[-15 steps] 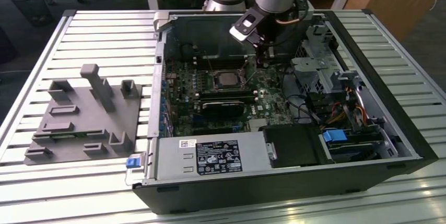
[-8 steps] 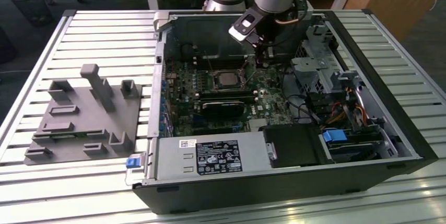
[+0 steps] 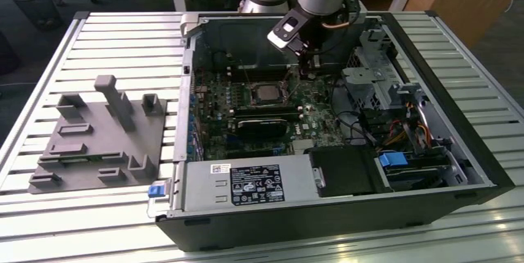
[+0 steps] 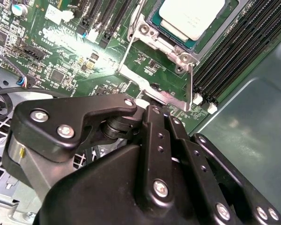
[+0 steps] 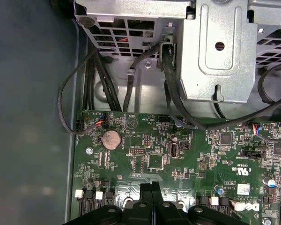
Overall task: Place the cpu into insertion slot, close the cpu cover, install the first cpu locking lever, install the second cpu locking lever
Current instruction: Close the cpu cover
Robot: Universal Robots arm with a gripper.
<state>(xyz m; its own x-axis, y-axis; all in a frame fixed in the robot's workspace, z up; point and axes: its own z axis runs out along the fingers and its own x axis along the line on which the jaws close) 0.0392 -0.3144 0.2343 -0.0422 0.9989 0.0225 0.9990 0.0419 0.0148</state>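
Found the small flat square cpu, pale silvery metal on top, seated in the square black insertion slot on the green circuit board. Noted the thin square silvery cpu cover standing open beside the chip. Noted a thin silvery wire lever running past the frame's corner; cannot tell whether hooked.

Located the black two-finger gripper low over the board, just beside the slot toward the exterior view's right. Saw its fingertips pressed together in the first wrist view, clenched on nothing visible.

Judged the chip light, stiff and flat, smooth on top and fragile on its contact side; best taken by opposite edges. Judged the frame thin, stiff sheet metal, and the lever springy, best pushed near its free end.

Obtained from the second wrist view the close look at chip, frame and lever. Obtained from the first wrist view the board beyond the fingers: round silvery coin cell, black cables, grey perforated metal drive cage. Obtained from the exterior view the whole open black computer case on a pale slatted table, with a grey moulded fixture block well apart toward the exterior view's left
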